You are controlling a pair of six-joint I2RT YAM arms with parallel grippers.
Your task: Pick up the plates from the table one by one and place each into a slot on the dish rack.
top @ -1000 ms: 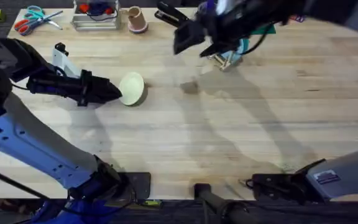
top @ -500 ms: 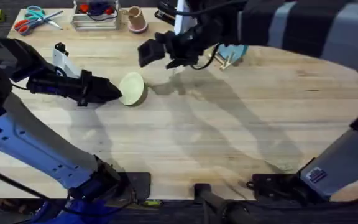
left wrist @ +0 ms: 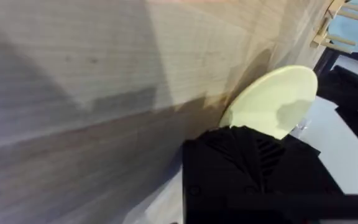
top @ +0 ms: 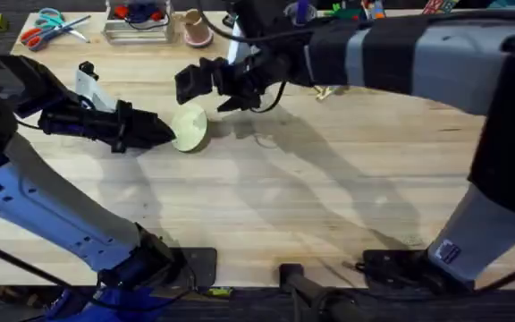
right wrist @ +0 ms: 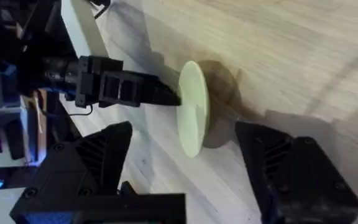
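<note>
Plates first: across my wide desk [top: 329, 206], the pale yellow-green plate [top: 190, 128] stands tipped on edge, pinched at its rim by my closed left tool [top: 164, 131]. My right tool [top: 206, 83] hovers just beside it, fingers spread wide, holding nothing.

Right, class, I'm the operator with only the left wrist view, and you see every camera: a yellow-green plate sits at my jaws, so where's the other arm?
Observer: Overhead, the right gripper hangs just beyond the yellow-green plate, jaws open.
Operator: Is the plate lying flat?
Observer: No. The right wrist view shows it standing on edge on the table, with the left gripper pinching its rim.
Operator: Are the open jaws lined up with it?
Observer: In that view one sits on either side of the plate, apart from it.
</note>
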